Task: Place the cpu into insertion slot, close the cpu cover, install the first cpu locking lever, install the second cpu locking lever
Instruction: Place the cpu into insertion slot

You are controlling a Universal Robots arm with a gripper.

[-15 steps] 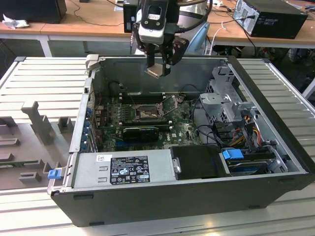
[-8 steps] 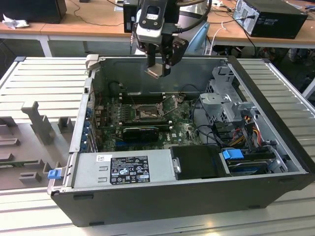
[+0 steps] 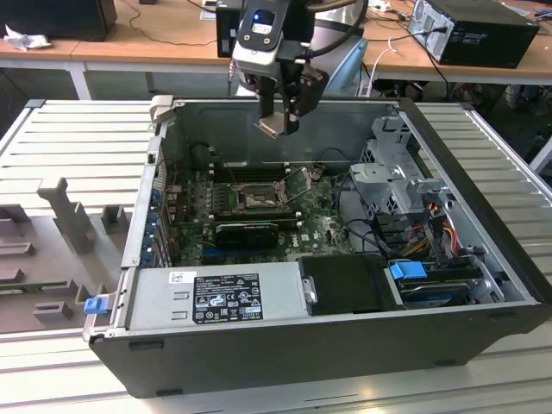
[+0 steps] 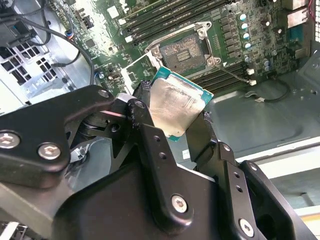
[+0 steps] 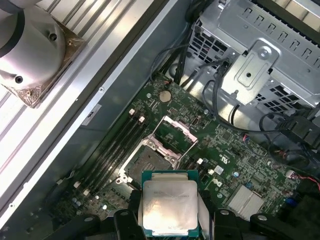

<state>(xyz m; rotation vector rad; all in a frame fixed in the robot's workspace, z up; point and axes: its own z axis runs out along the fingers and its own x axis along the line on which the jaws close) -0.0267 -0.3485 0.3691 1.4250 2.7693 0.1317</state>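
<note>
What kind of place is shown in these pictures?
Probably a robotics lab or computer-assembly workshop: an open computer case lies on a slatted metal table, the robot's jaws hold the cpu above its motherboard, and wooden benches behind carry cables and another computer.

One cpu (image 5: 169,207), one insertion slot (image 5: 149,161), one cpu cover (image 5: 182,129) (singles).

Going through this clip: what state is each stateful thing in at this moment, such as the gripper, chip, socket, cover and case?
gripper: shut on the cpu, above the open case.
cpu: held between the fingers, tilted, not seated.
insertion slot: empty, contact field exposed.
cpu cover: swung up, open.
computer case: lying on its side, side panel off, board exposed.
</note>
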